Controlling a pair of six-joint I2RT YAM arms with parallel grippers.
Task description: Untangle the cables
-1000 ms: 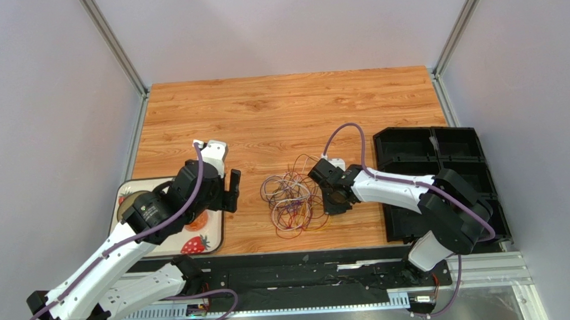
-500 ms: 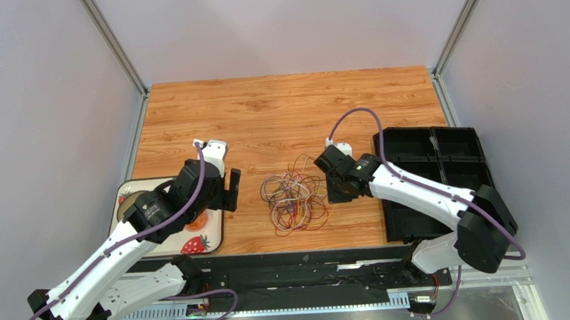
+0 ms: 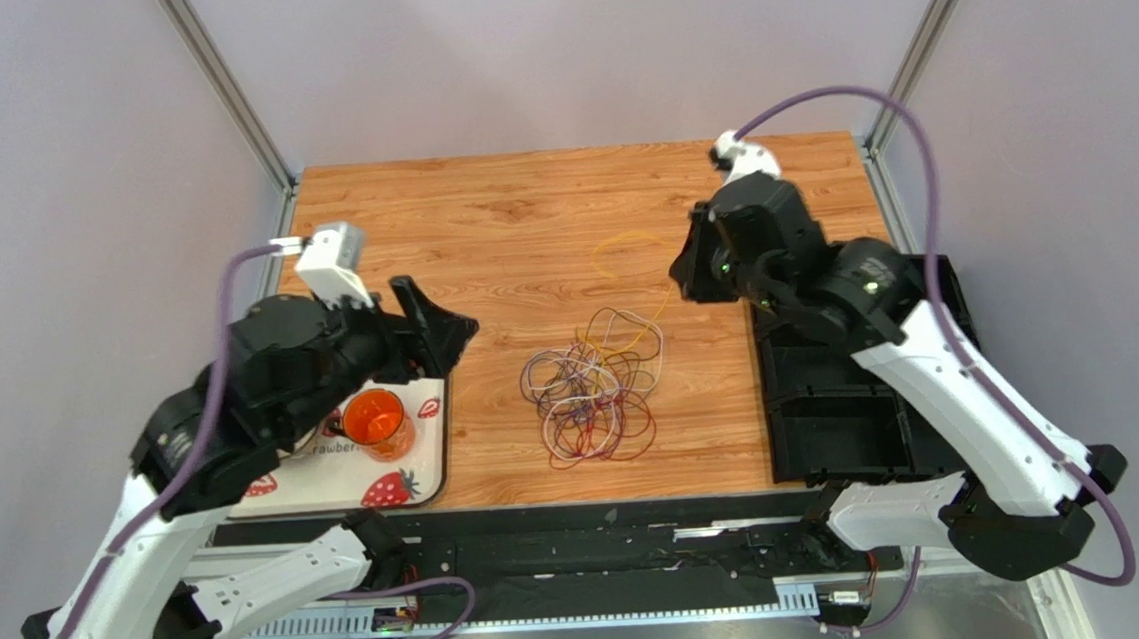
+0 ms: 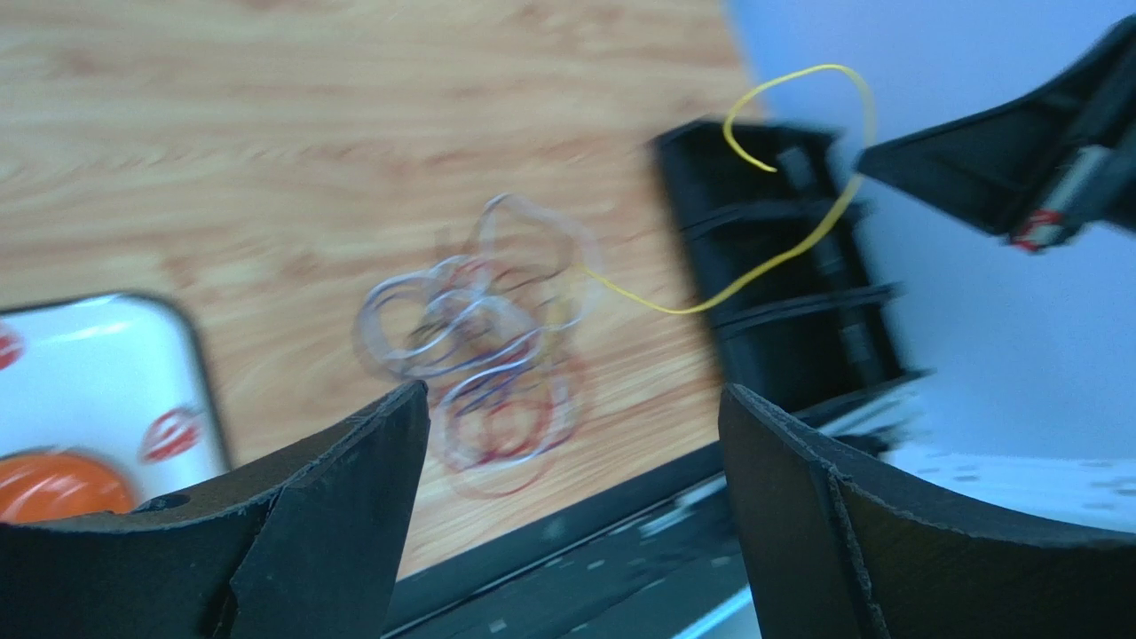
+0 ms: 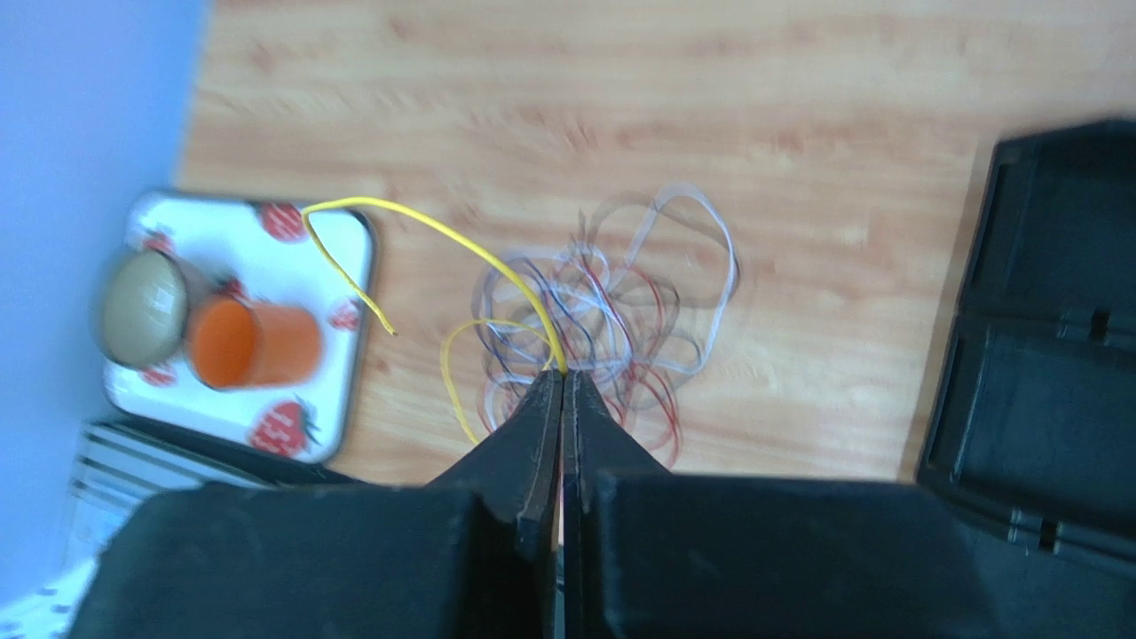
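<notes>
The cables (image 3: 590, 399) lie as a tangle of red, white, blue and dark loops in the middle of the wooden table, also seen in the left wrist view (image 4: 474, 360) and the right wrist view (image 5: 627, 320). My right gripper (image 3: 688, 272) hangs high above the table's right side, shut (image 5: 562, 376) on one yellow cable (image 5: 440, 240). That yellow cable (image 4: 800, 173) runs in the air from the tangle up to the gripper. My left gripper (image 3: 440, 317) is raised to the left of the tangle, open (image 4: 574, 396) and holding nothing.
A white strawberry-print tray (image 3: 414, 481) at the left front carries an orange cup (image 3: 374, 421) and a beige round thing (image 5: 140, 309). A black compartment tray (image 3: 839, 421) stands at the right. A black rail runs along the table's near edge.
My right gripper has risen up and back from the tangle, drawing the yellow cable out with it. My left arm has lifted and swung back, uncovering the orange cup.
</notes>
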